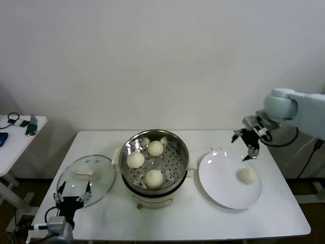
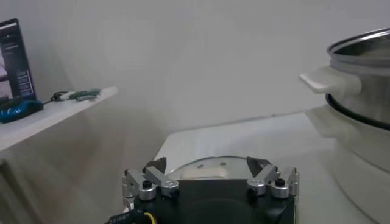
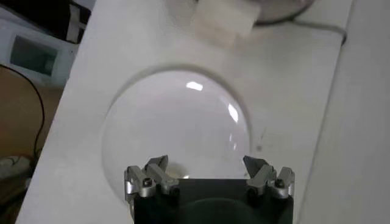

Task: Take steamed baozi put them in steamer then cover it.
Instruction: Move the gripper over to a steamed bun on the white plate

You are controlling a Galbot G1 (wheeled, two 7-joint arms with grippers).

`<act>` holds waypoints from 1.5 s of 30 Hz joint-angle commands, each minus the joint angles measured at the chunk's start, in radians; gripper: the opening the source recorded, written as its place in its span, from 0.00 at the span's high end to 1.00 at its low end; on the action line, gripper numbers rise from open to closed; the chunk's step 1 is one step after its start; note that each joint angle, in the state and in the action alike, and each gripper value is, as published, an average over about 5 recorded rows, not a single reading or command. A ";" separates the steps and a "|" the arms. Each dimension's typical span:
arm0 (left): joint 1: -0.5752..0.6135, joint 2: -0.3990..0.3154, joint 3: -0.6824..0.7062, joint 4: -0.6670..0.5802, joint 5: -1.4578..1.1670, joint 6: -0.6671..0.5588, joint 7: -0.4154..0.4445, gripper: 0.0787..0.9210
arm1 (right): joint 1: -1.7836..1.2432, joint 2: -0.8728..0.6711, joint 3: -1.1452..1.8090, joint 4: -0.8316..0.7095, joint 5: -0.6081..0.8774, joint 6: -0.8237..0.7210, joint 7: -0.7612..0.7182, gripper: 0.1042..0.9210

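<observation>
Right gripper (image 1: 247,147) — jaws wide, empty — should drop squarely over the 1 baozi (image 1: 247,175) left on the plate (image 1: 218,178) — grip gently.

White table (image 1: 193,223) carrying it all: the steamer (image 1: 154,161) sits in the middle, the cover (image 1: 86,179) lies flat to its left near the left edge, and a white plate (image 1: 223,188) rests to its right. A smaller side table (image 1: 15,140) stands off left.
</observation>
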 commanded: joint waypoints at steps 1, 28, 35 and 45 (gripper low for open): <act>0.005 -0.003 -0.003 0.000 0.003 -0.001 0.000 0.12 | -0.319 -0.129 0.192 -0.127 -0.179 -0.051 0.008 0.12; 0.032 -0.012 -0.015 -0.009 0.021 -0.005 -0.001 0.12 | -0.609 0.061 0.462 -0.334 -0.255 -0.036 0.048 0.12; 0.031 -0.011 -0.015 -0.007 0.020 -0.005 0.000 0.12 | -0.602 0.053 0.446 -0.307 -0.248 -0.038 0.026 0.18; 0.026 -0.013 -0.011 -0.006 0.023 -0.003 0.000 0.12 | -0.590 0.058 0.462 -0.311 -0.247 -0.028 0.021 0.31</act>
